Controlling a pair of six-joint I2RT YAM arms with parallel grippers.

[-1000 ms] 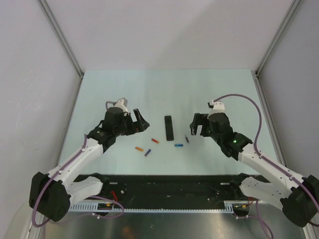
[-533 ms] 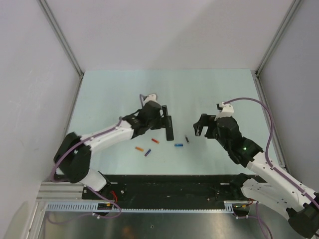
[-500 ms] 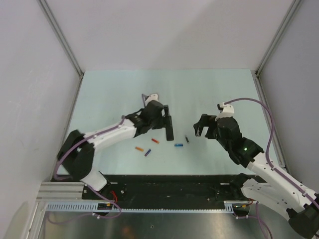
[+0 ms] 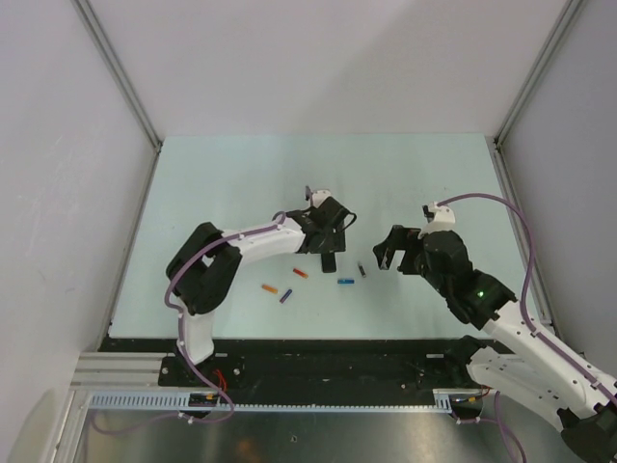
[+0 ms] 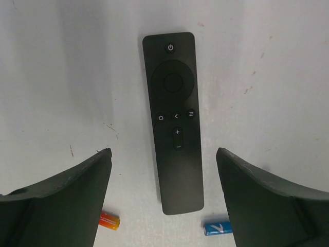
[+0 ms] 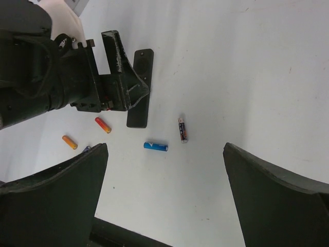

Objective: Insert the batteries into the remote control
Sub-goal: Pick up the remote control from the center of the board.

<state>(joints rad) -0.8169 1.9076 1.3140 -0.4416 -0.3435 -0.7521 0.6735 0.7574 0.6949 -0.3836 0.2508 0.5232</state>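
Observation:
The black remote control (image 5: 174, 118) lies button side up on the table. My left gripper (image 5: 163, 153) is open above it, one finger on each side, not touching. In the top view the left gripper (image 4: 326, 231) hides most of the remote (image 4: 329, 260). A red battery (image 4: 301, 273), an orange one (image 4: 270, 287), a purple one (image 4: 285, 296), a blue one (image 4: 345, 281) and a dark grey one (image 4: 362, 269) lie loose near the remote's near end. My right gripper (image 4: 390, 249) is open and empty, to the right of them. The right wrist view shows the blue battery (image 6: 156, 146) and the dark grey one (image 6: 182, 129).
The pale green table (image 4: 241, 183) is walled by white panels with metal posts (image 4: 116, 72) at the back corners. A black strip (image 4: 318, 357) runs along the near edge by the arm bases.
My left arm has swung right from the table's left side and now hovers open over the remote. My right gripper has shifted slightly right and nearer. The batteries have not moved.

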